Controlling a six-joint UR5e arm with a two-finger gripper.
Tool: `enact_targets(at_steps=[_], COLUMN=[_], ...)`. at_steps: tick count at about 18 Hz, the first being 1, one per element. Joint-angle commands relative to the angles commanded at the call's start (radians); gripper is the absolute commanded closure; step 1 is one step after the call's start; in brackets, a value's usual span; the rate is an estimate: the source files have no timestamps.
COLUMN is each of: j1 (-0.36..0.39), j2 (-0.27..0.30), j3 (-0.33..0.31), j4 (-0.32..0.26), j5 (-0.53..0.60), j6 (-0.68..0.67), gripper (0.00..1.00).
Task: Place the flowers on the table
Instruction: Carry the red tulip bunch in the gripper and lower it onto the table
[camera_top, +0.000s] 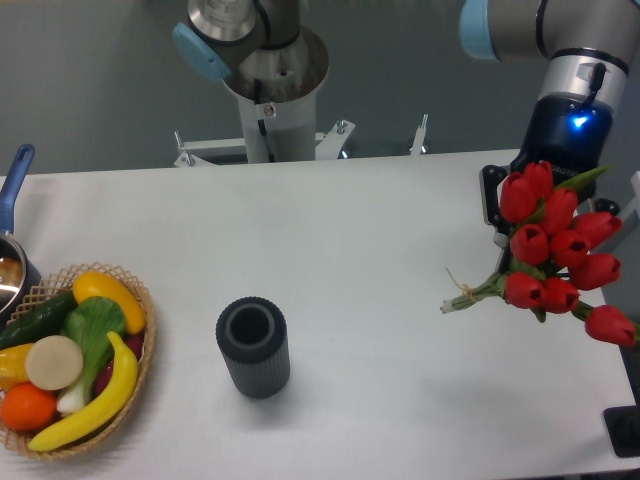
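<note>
The pincer (508, 235) grips the flowers (556, 258), blooms spilling right of it, stems poking left, well above the worktop (380, 200). Carrying doesn't look done; the flowers are still held up.

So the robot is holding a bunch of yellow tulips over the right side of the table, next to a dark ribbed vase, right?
Not quite: the tulips are red, not yellow, as the camera view shows. The tool has them at the right side of the table, but the dark ribbed vase stands well away to the left.
</note>
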Motion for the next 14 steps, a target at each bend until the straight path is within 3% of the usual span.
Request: enact_targets(at_steps=[5,8,12,14], j1=[-0.026,-0.041,-0.144,-0.208], j2=[0.009,0.047,0.040,0.000], j3=[-0.005,-0.038,-0.067,-0.060], j4=[-0.003,-0.006,-0.005,-0.003], j5=[0.210,0.362,0.610,0.724], j6=[-0.003,-0.002,0.002,0.005], gripper=[0.59,0.59,0.59,0.59])
